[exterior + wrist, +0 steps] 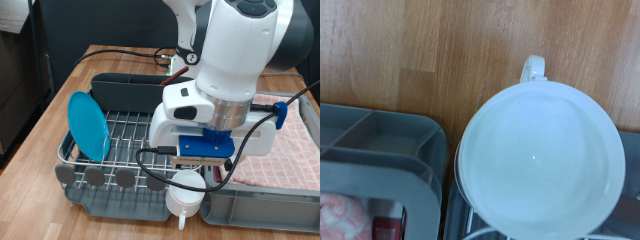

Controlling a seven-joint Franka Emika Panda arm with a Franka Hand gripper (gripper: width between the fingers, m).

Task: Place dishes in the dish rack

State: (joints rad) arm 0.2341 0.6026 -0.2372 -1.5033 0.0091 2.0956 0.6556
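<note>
The white cup (184, 192) is right under my gripper (186, 176), over the dish rack's corner nearest the exterior view's bottom. The gripper is open over the cup's rim, with the fingers mostly hidden by the hand. In the wrist view the cup (540, 160) is seen from above, empty, with its handle (532, 68) over the wooden table. The light-blue plate (88, 125) stands on edge in the silver wire rack (130, 135) at the exterior view's left. Grey round discs (100, 177) line the rack's near edge. The wooden spoon is partly in view.
A grey bin lined with pink checkered cloth (290, 150) sits right of the rack in the exterior view. A dark caddy (125, 88) stands at the rack's far side. Grey plastic compartments (380, 140) lie beside the cup. Cables (130, 55) run across the wooden table.
</note>
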